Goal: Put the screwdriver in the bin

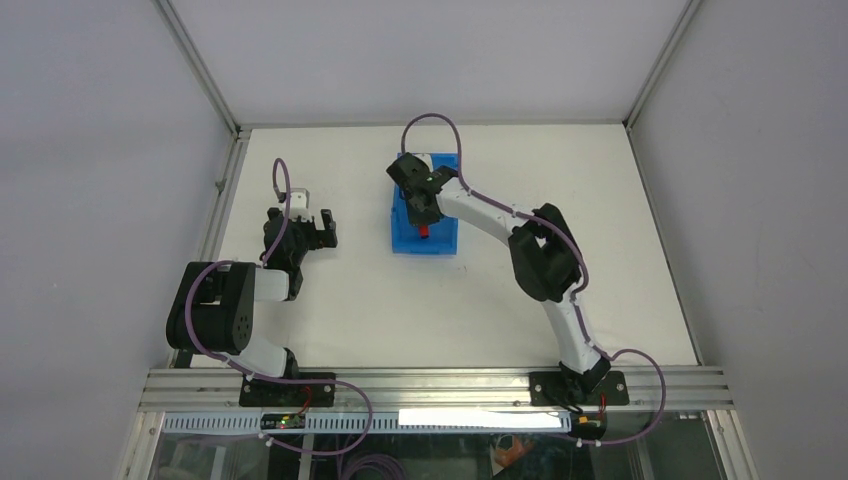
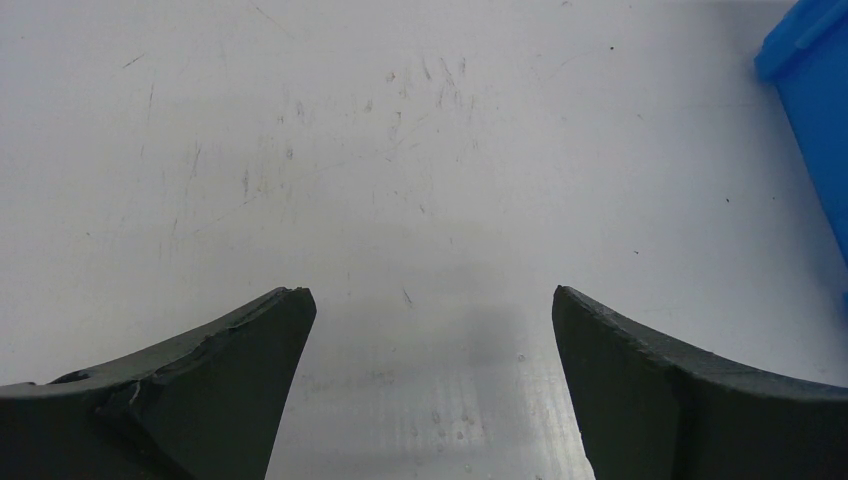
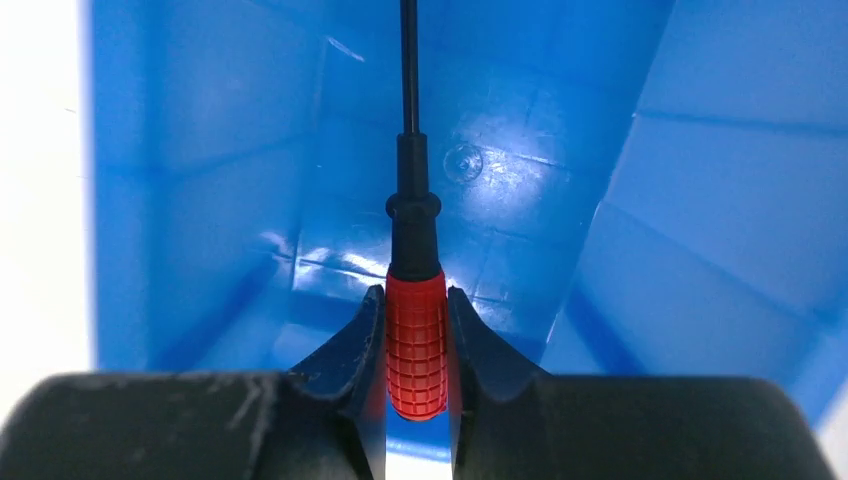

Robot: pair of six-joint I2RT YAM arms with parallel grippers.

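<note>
The blue bin [image 1: 437, 240] stands on the white table at the back middle. My right gripper [image 1: 424, 222] hangs over the bin, shut on the screwdriver [image 1: 425, 233]. In the right wrist view the red ribbed handle [image 3: 416, 345] is pinched between both fingers, and the dark shaft points away into the bin [image 3: 680, 200], above its floor. My left gripper [image 1: 320, 230] is open and empty to the left of the bin, jaws wide apart over bare table [image 2: 430, 300]. A corner of the bin [image 2: 815, 90] shows at the right edge of the left wrist view.
The table is ringed by an aluminium frame [image 1: 225, 190] with grey walls behind. A metal rail [image 1: 430, 385] runs along the near edge, where both arm bases are bolted.
</note>
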